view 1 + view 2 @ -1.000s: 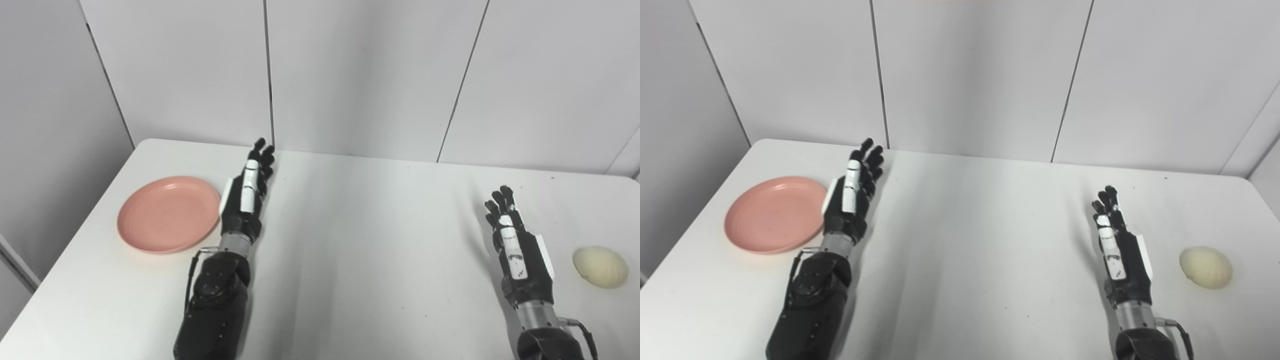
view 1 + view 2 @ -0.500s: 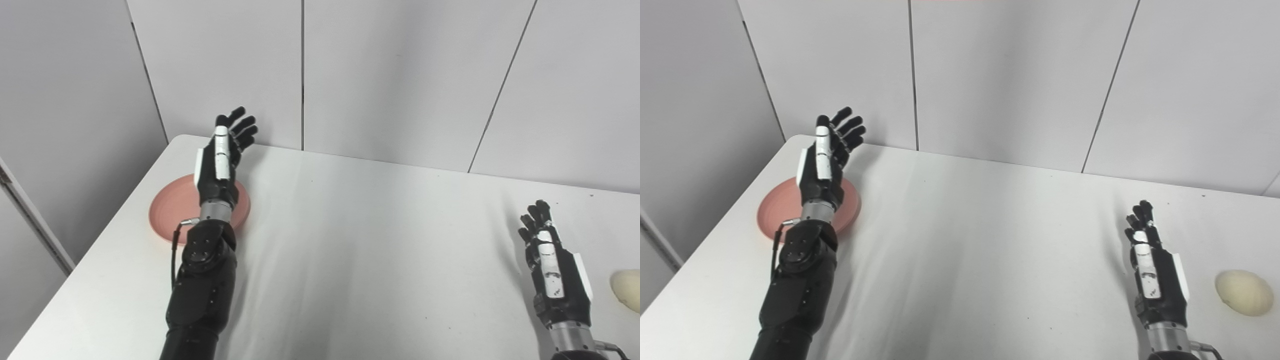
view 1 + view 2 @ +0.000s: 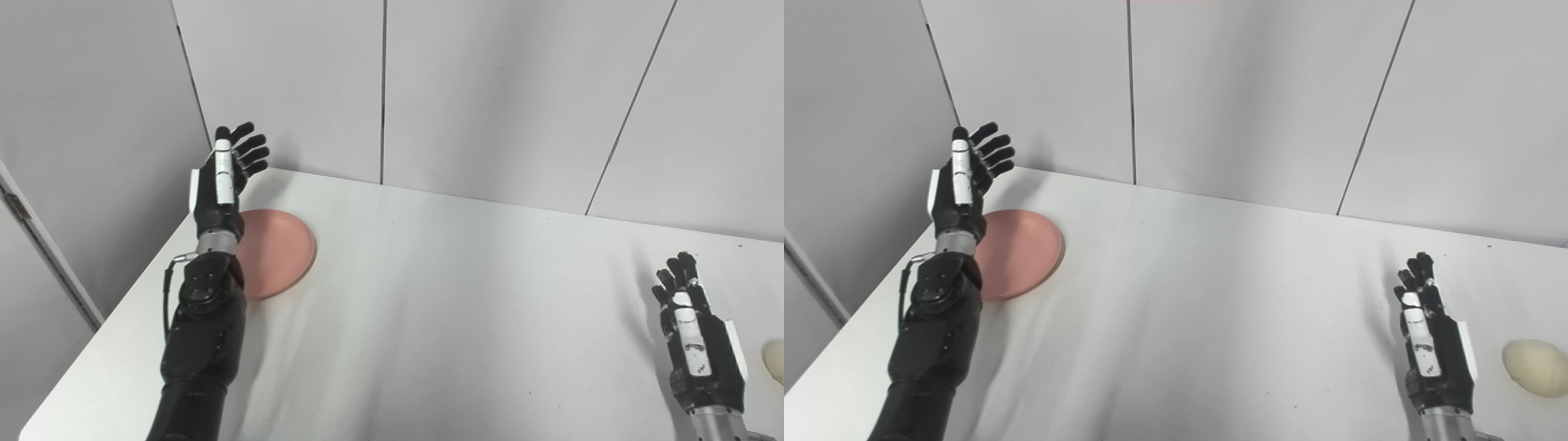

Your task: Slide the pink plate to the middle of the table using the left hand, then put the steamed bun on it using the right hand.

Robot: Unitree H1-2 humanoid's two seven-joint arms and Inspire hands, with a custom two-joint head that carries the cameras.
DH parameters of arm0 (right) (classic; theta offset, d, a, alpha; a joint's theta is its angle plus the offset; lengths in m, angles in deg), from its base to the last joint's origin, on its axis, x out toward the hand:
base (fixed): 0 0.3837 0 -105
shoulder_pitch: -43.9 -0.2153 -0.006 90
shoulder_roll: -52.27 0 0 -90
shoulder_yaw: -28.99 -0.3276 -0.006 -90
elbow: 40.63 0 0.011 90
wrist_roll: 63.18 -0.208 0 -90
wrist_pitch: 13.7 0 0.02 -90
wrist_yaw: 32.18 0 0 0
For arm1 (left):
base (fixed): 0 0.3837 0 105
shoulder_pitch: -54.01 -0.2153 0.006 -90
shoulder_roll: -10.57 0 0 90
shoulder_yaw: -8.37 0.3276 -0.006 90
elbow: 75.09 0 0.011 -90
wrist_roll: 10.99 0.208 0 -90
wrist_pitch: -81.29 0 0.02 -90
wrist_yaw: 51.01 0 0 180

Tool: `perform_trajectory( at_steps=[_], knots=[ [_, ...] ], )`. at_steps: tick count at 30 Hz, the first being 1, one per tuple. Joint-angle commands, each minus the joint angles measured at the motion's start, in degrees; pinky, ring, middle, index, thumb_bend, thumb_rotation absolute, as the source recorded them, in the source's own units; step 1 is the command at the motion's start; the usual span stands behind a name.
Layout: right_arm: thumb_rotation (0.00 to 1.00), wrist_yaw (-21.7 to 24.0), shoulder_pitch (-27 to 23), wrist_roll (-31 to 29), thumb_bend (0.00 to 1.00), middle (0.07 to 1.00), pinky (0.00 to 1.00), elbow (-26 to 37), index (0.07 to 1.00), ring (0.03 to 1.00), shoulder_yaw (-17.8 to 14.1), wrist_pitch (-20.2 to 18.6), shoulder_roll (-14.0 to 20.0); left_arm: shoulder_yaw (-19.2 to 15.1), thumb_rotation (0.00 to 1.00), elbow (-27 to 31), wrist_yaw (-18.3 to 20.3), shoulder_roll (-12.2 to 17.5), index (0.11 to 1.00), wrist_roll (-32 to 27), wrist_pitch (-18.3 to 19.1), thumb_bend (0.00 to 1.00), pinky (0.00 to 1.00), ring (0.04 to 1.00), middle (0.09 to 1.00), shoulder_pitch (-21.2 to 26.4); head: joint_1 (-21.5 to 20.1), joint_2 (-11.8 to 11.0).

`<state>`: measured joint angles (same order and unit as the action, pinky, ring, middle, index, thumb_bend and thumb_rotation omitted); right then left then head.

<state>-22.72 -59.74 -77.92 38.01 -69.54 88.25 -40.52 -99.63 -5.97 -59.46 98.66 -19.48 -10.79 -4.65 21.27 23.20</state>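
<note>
The pink plate (image 3: 275,248) lies flat near the table's far left edge, its left part hidden behind my left forearm. My left hand (image 3: 220,184) is raised above the plate's left side, open with fingers spread and pointing up toward the wall. The pale steamed bun (image 3: 1534,367) sits at the right of the table. My right hand (image 3: 1433,343) stands just left of the bun, open, fingers upright, holding nothing. In the left eye view the bun (image 3: 775,361) is cut off by the frame edge.
The white table (image 3: 441,306) ends at grey wall panels (image 3: 490,92) behind. Its left edge runs close beside my left arm, with a drop to the floor there.
The camera has turned left, shifting the scene right. My left hand has lifted and swung leftward from the plate's right side to above its left side. The plate, bun and right hand have stayed put.
</note>
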Motion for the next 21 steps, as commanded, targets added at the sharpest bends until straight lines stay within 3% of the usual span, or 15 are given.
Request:
perform_trajectory(
  at_steps=[1, 6, 14, 21],
  knots=[
    [0.79, 0.37, 1.79, -0.35, 0.51, 0.998, 1.0, -0.23, 1.0, 1.0, -0.12, -0.25, -0.18, -0.95, 1.0, -0.11, 0.06, 2.7, 0.721, -0.42, -0.95, 0.75, 0.72, 0.722, 0.719, 2.7, 0.17, -0.03],
    [0.8, 0.57, 1.73, -0.56, 0.5, 0.997, 1.0, -0.42, 1.0, 1.0, -0.15, 0.01, -0.15, -2.32, 1.0, -5.12, 0.81, 5.64, 0.731, -1.53, -3.17, 0.75, 0.79, 0.75, 0.732, 3.14, 0.3, -0.18],
    [0.8, 0.46, 1.88, -0.46, 0.49, 1.0, 1.0, 0.64, 1.0, 1.0, -0.02, -0.34, -0.18, -1.7, 1.0, -10.4, 9.07, 11.74, 0.785, -3.86, -3.8, 0.74, 0.81, 0.819, 0.795, 1.37, 0.8, -0.1],
    [0.79, -0.35, 1.98, 0.2, 0.48, 1.0, 1.0, 1.53, 1.0, 1.0, -0.02, -1.56, -0.21, -2.05, 1.0, -11.87, 15.85, 14.15, 0.825, -7.28, -2.92, 0.69, 0.86, 0.855, 0.834, 0.13, 1.15, -0.11]
  ],
)
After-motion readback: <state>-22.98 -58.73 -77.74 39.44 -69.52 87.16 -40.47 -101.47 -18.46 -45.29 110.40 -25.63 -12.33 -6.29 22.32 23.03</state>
